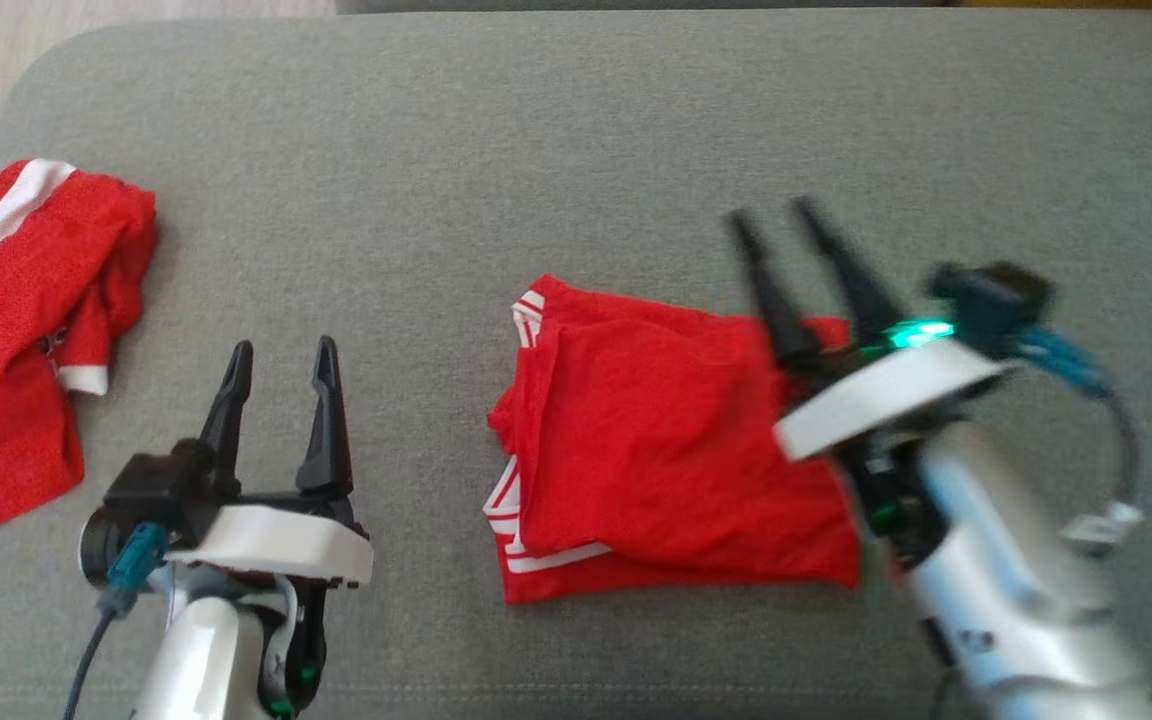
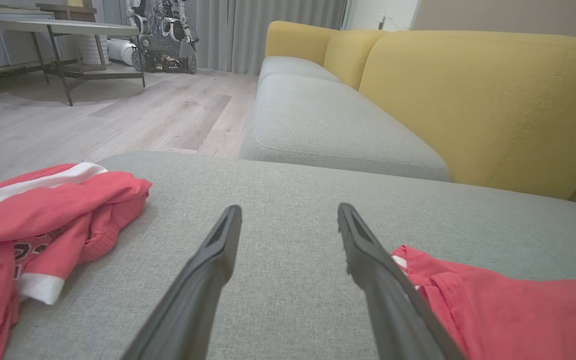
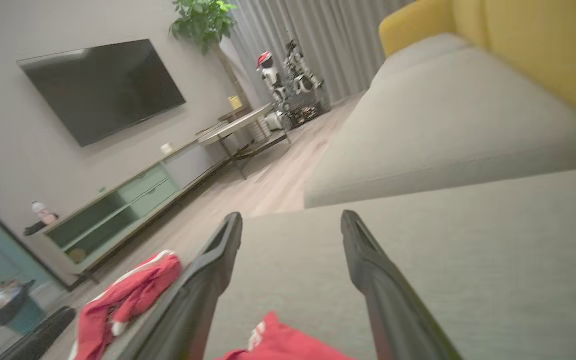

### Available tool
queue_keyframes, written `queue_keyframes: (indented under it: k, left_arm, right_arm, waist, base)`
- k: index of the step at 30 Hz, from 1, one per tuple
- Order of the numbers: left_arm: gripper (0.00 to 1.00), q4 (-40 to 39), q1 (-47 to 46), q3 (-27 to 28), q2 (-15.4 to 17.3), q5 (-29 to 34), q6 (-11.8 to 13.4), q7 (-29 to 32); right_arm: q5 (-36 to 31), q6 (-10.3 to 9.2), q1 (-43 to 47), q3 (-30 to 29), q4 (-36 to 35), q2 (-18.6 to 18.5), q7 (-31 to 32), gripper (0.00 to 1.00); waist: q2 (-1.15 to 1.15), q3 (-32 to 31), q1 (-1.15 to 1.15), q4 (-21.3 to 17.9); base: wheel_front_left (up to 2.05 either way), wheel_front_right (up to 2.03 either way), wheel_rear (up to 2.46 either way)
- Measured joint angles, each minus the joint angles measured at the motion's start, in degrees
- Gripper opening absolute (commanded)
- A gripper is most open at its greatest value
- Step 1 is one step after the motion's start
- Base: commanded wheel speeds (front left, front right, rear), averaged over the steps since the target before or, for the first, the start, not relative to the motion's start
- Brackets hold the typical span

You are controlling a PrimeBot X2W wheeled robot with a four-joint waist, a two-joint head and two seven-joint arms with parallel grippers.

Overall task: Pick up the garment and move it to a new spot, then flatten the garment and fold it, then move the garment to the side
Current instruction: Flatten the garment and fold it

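A red garment with white stripes lies folded in the middle of the grey sofa cushion. Its edge shows in the left wrist view and in the right wrist view. My right gripper hovers over the garment's right end, blurred, with its jaws open and nothing between them. My left gripper stands open to the left of the garment, apart from it, over bare cushion.
A second red garment with white bands lies crumpled at the cushion's left edge, also seen as a red heap from the left wrist. A yellow sofa back rises behind. Wooden floor lies beyond the cushion.
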Motion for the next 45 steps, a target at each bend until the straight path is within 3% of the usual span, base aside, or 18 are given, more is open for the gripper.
queue_keyframes:
  k: [7, 12, 20, 45]
  left_arm:
    - [1.0, -0.65, 0.06, 1.57, 0.2, 0.19, 0.32, 0.0]
    - [1.0, -0.9, 1.11, 1.91, 0.46, 0.48, 0.58, 0.0]
    - [1.0, -1.91, 4.92, 3.21, 1.34, 0.42, 1.54, 0.1]
    - [1.0, -6.12, 15.21, 1.15, 2.7, 0.43, 2.85, 4.46]
  right_arm:
    - [-10.93, 0.0, 9.87, -16.27, -7.38, -3.61, 0.94, 1.0]
    - [-17.78, 0.0, 16.71, -23.73, -13.37, -4.14, 2.87, 1.0]
    - [-21.54, 0.0, 23.09, -25.35, -20.3, -2.11, 5.64, 1.0]
    - [-24.49, 0.0, 33.73, -26.7, -26.02, 0.62, 9.07, 1.0]
  waist:
    - [0.0, -0.57, 0.0, -1.47]
    - [0.0, -1.24, 0.0, -2.32]
    - [0.0, -4.03, 0.0, -3.52]
    - [0.0, -11.35, 0.0, -3.43]
  base:
    - [0.0, 0.0, 0.0]
    - [0.0, 0.0, 0.0]
    - [0.0, 0.0, 0.0]
    - [0.0, 0.0, 0.0]
